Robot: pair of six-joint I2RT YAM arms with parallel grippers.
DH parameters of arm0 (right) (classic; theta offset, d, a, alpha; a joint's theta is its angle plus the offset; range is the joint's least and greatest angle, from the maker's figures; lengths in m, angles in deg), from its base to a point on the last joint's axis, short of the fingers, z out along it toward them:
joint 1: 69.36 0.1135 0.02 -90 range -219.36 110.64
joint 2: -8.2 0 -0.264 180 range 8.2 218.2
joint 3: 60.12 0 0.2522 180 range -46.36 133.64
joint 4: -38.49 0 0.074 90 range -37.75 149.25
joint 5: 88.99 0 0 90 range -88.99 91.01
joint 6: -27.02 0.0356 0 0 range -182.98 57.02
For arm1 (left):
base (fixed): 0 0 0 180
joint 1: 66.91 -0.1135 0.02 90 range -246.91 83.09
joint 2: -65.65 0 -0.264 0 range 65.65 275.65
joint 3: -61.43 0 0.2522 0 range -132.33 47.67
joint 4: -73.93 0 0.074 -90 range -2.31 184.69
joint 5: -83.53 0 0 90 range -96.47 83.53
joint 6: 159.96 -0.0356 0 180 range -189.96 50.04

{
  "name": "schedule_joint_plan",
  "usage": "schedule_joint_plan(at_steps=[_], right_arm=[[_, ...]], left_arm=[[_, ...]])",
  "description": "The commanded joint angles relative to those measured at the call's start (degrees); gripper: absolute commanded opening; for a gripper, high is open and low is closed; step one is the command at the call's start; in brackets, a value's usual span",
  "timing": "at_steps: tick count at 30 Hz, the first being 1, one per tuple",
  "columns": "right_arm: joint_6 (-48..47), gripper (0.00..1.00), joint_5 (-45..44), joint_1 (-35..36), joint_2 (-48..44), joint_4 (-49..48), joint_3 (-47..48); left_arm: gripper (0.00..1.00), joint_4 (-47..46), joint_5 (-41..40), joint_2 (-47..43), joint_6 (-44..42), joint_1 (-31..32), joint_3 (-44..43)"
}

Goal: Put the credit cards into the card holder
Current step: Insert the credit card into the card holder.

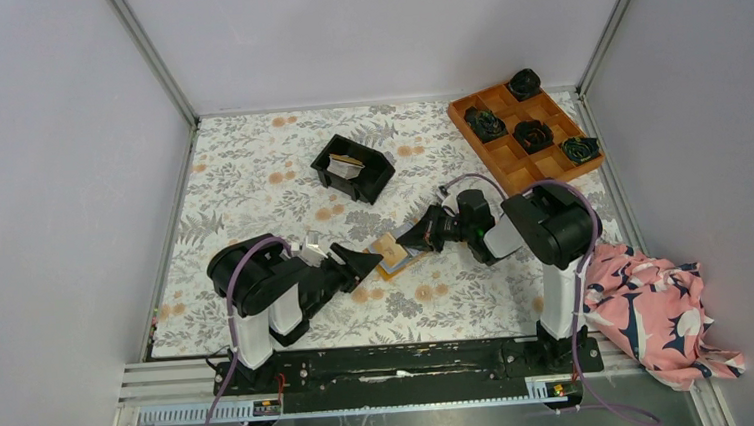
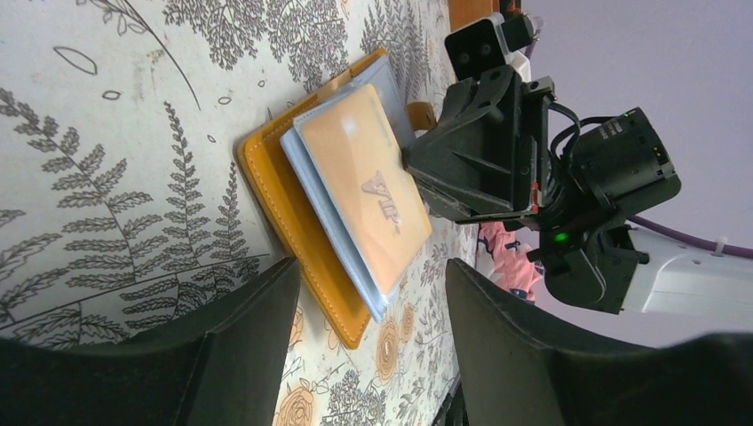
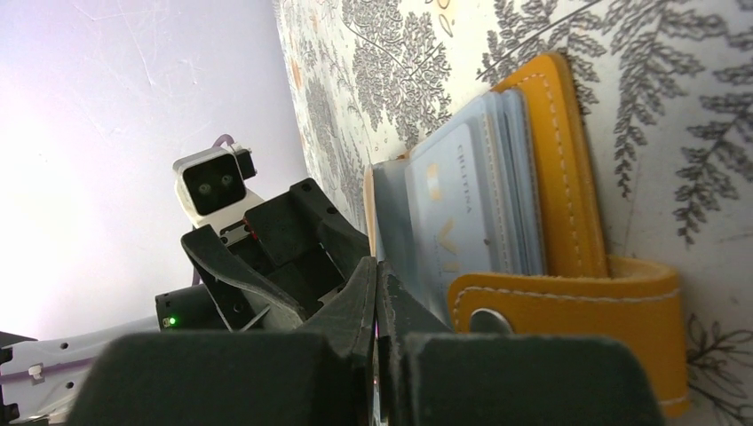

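Lower left of the overhead view: left claw (image 1: 360, 262), fingers spread wide with nothing between them, low over the floral-print desk (image 1: 251, 182), just short of the holder. Upper centre, well apart: black rectangular plastic bin (image 1: 381, 178) with more pale credit cards (image 1: 348, 165) inside. Mid-frame, lying open on the desk: small orange-tan bifold card holder with light blue pockets (image 1: 396, 253), with a tan card marked VIP (image 2: 368, 191) flat on top. Seated in a sleeve or merely resting there, cannot tell. Just right of it: right claw (image 3: 376, 284), clamped fully shut, tips against the holder's edge. Pinching a leaf or only pressing, cannot tell. Probably the seating step. Best done by pinning the holder from the right, nudging the card's near edge with one left finger, pushing flat along the pocket rather than downward, and stopping once flush to avoid skidding the holder.
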Motion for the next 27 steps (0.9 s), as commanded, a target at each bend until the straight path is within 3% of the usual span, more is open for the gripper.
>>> schedule_joint_plan(at_steps=[1, 22, 27], right_arm=[[0.5, 0.0, 2.3, -0.6, 1.0, -3.0, 2.1], [1.5, 0.0, 3.1, -1.0, 0.6, -3.0, 3.3], [1.9, 0.0, 3.2, -0.8, 0.6, -4.3, 2.1]], left_arm=[[0.73, -1.2, 3.7, 5.8, -2.0, 1.6, 10.2], [0.79, -0.4, 2.2, 7.2, -0.6, 3.1, 9.7], [0.8, 4.2, 2.6, 7.2, -1.8, 3.1, 6.3]])
